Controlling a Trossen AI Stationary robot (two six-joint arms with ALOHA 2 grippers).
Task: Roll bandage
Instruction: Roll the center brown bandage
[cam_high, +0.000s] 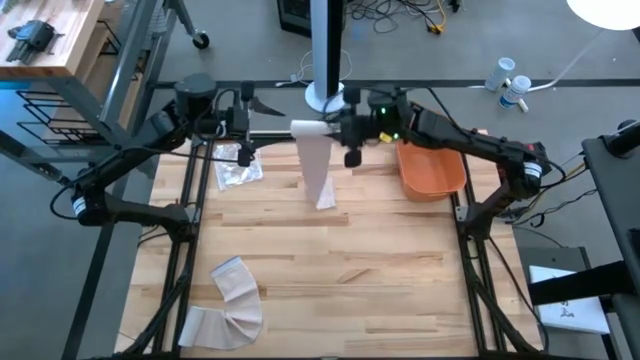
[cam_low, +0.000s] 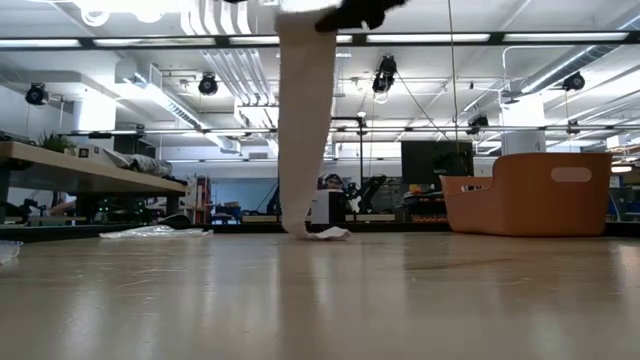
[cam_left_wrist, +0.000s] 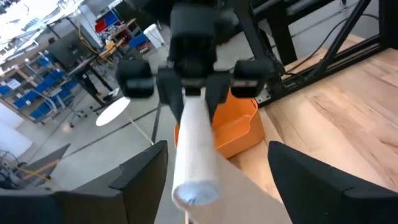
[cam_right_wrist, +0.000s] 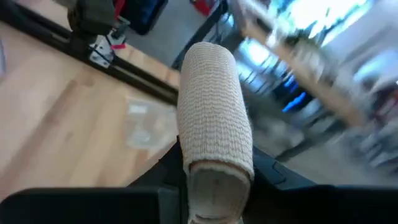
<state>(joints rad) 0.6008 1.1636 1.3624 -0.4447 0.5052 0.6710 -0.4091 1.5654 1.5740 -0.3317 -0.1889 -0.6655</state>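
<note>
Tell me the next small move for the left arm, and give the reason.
Probably bring the left pincer forward and close it on the free end of the roll. The right pincer grips the roll's far end, a tail of bandage hangs to the table, and the left fingers stand apart on either side of the roll.

The bandage roll (cam_high: 310, 129) hangs over the table's (cam_high: 380, 290) far edge, tail trailing down; bin (cam_high: 432, 168) to its right, wrapper (cam_high: 238, 172) left, loose bandages (cam_high: 230, 300) near-left.
</note>
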